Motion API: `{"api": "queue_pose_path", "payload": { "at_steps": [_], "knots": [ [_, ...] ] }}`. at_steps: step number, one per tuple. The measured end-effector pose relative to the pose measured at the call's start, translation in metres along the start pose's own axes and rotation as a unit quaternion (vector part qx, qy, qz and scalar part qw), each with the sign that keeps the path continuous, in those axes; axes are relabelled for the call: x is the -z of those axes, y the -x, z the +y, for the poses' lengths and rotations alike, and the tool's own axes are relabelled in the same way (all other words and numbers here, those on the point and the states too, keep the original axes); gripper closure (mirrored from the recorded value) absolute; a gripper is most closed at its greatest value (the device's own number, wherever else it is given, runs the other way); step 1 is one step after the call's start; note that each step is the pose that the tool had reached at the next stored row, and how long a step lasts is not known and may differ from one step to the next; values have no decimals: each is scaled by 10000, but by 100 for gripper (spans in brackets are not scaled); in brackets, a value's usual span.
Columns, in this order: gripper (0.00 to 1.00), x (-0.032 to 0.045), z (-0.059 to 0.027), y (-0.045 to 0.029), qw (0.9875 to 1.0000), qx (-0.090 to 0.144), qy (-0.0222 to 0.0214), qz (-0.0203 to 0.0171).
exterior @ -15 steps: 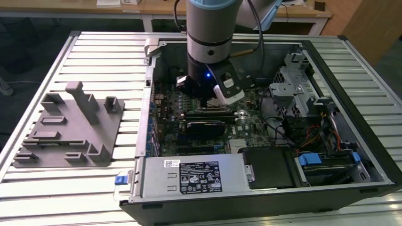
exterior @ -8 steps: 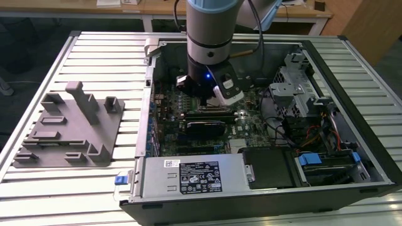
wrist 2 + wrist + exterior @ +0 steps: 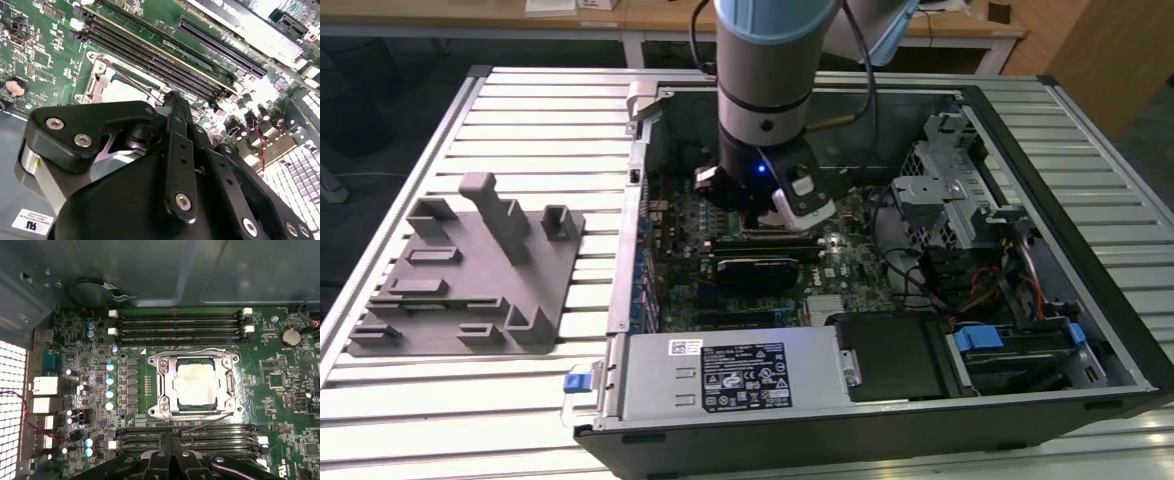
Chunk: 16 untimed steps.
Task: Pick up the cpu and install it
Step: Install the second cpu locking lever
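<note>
At the exterior view's left, the grey tray (image 3: 467, 280) with its upright posts sits on the slatted table (image 3: 494, 420), well apart from the work, and nothing can be seen resting in its recesses. Next along, the open computer case (image 3: 1121, 330) lies on its side and holds the green motherboard (image 3: 674, 230), a boxed power supply (image 3: 727, 375) near the front wall and a metal drive cage (image 3: 947, 190) at the exterior view's right. The gripper (image 3: 787, 215) hangs low inside the case over the board. In both wrist views its fingers (image 3: 170, 437) are pressed together with nothing pinched between them. The cpu (image 3: 196, 385) is not in the gripper. It lies flat in the socket (image 3: 162, 385), just beyond the fingertips, between two banks of memory slots (image 3: 180, 322), with the socket's metal frame lying around its edges. In the second wrist view its pale top (image 3: 125, 90) shows past the black gripper links. The chip looks light, stiff and thin, and its smooth metal top would likely be slippery. The underside and the socket contacts are probably delicate, so a hold on two opposite edges, kept level, seems safest. Pressing on the top or tilting it would risk damage.
</note>
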<state>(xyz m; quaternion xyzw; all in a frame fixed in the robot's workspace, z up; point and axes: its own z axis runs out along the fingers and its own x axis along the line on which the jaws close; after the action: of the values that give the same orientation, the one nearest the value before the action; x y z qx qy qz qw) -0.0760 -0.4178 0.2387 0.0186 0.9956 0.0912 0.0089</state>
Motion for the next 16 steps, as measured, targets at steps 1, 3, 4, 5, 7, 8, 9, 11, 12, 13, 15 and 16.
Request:
{"api": "queue_pose_path", "payload": {
  "at_steps": [1,3,4,5,7,8,9,11,12,13,15,16],
  "knots": [
    [89,-14,6,0,10000,-1,1,0],
    [89,-42,19,2,10000,0,3,-1],
    [89,-54,25,2,10000,0,1,2],
    [89,-67,28,2,10000,0,1,3],
    [89,-94,24,2,10000,-1,1,8],
    [89,-107,21,1,10000,-2,1,9],
    [89,-121,19,1,10000,-2,1,9],
    [89,-150,14,-1,10000,-6,1,8],
    [89,-164,11,-5,10000,-9,1,8],
    [89,-177,8,-10,10000,-12,0,7],
    [89,-196,5,-20,10000,-17,1,6],
    [89,-196,4,-22,10000,-18,0,7]
  ]
}}
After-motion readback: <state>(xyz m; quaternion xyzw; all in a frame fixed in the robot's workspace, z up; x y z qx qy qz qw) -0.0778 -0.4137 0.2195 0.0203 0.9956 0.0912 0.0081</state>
